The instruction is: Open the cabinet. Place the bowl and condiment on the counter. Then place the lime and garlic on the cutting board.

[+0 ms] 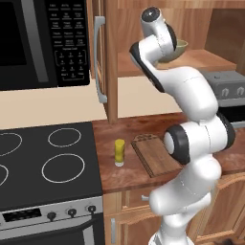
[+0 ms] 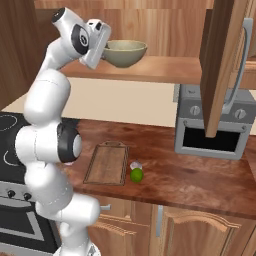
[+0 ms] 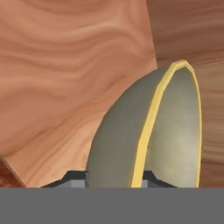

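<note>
Bowl (image 2: 124,53) on cabinet (image 2: 165,69) shelf; condiment (image 1: 119,152) left of cutting board (image 2: 107,163); lime (image 2: 136,175) right.

One bowl (image 2: 124,53) — one lime (image 2: 136,175).

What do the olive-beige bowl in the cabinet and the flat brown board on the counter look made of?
The wide olive-beige bowl looks like matte glazed ceramic or stoneware: smooth, uniform colour, paler yellowish rim, no grain. It could be plastic. The flat rectangular brown cutting board looks wooden, with faint grain, a darker raised rim and a dull, unpolished finish.
</note>
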Controlling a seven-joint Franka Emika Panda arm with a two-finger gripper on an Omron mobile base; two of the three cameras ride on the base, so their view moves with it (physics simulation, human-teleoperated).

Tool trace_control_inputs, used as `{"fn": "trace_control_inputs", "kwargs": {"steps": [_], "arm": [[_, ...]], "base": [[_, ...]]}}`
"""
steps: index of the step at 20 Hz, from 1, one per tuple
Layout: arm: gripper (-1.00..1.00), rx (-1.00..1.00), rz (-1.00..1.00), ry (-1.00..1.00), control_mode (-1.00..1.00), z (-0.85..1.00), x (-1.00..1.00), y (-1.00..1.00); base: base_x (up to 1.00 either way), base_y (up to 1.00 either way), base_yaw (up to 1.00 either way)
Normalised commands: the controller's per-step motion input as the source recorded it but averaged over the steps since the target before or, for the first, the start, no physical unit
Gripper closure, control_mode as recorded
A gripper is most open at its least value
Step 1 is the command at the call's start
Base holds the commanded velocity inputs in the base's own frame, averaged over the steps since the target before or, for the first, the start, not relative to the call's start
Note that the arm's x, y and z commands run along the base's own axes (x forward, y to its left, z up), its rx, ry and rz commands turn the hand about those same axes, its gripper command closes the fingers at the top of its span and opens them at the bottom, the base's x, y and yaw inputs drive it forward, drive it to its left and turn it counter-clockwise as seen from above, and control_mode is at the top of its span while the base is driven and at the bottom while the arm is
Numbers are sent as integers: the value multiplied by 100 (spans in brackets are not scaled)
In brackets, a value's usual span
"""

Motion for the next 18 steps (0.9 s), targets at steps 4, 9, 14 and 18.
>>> {"fn": "trace_control_inputs", "kwargs": {"steps": [4,9,14,18], "arm": [[100,1,-3,0,-100,-9,-100,3],[100,3,-5,0,-100,0,-100,0],[100,5,-7,1,-100,0,-100,0],[100,7,-8,7,-100,-4,-100,0]], "base": [[0,0,0],[0,0,0],[0,0,0],[0,0,0]]}}
